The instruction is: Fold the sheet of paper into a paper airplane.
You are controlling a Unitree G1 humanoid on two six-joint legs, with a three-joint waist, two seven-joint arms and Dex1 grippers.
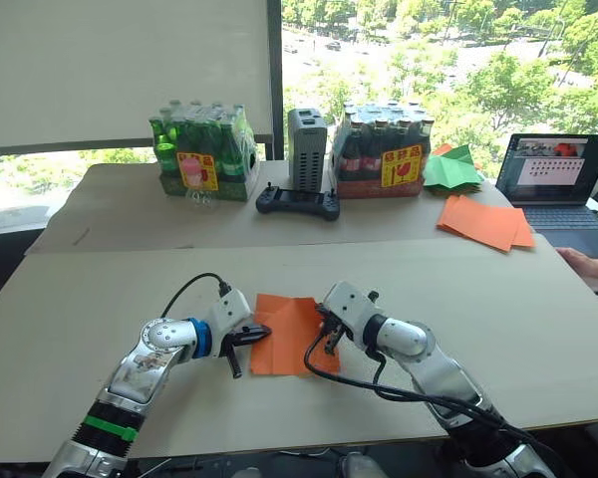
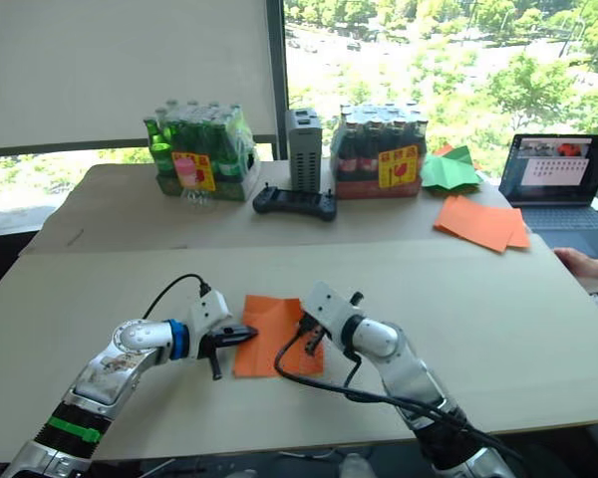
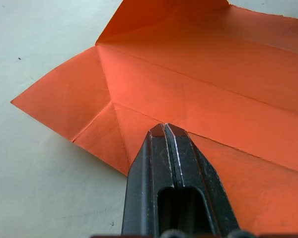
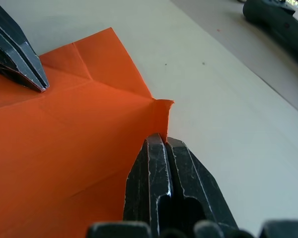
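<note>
Sheet of paper [image 1: 291, 334]: thin, matte orange, creased, partly folded, flat on my pale smooth worktop [image 1: 100, 299], near centre. My left tool [image 3: 165, 130]: black fingers pressed together, tip resting on its left edge. My right tool [image 4: 161, 141]: fingers closed, pinching its right edge.

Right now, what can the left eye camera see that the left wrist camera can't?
Left eye alone: the right gripper at the paper's right edge, green bottles, dark bottles, a black controller, a laptop and a pile of orange sheets.
Left wrist alone: fine creases and a folded corner, close up.
Both: the orange paper on the table and the left gripper, shut, tips on the paper.
</note>
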